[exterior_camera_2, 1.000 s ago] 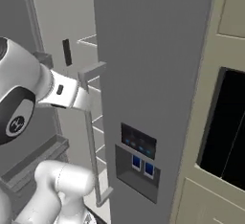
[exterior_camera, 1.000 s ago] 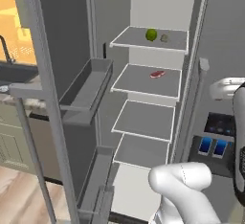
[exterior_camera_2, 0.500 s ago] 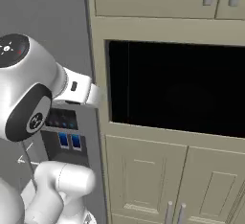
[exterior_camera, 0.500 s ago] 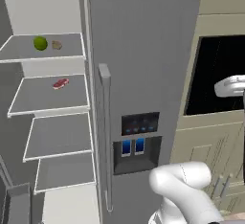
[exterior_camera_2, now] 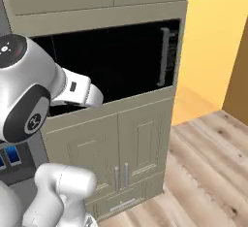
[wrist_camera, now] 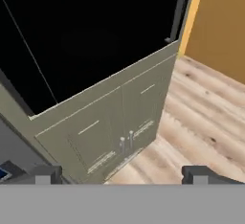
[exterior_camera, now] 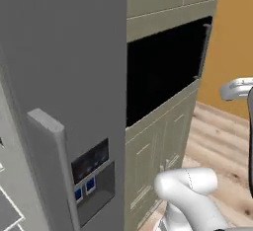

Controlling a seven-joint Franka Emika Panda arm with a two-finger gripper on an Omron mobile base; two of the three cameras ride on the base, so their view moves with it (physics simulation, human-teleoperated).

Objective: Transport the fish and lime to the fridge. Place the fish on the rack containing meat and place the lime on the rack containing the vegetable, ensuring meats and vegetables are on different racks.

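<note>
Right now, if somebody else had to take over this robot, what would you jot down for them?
Gripper: open, jaws wide, nothing held.
Where things are: the base faces the grey outer door of the fridge, with its dispenser panel, and beside it a dark wall oven above cabinet doors. Wooden floor lies to the right.
Done: cannot be judged from here. Neither fish nor lime is in the gripper.
Left: probably turn further right, away from the fridge, then fetch and place anything missing, meat and vegetables on separate racks.
</note>
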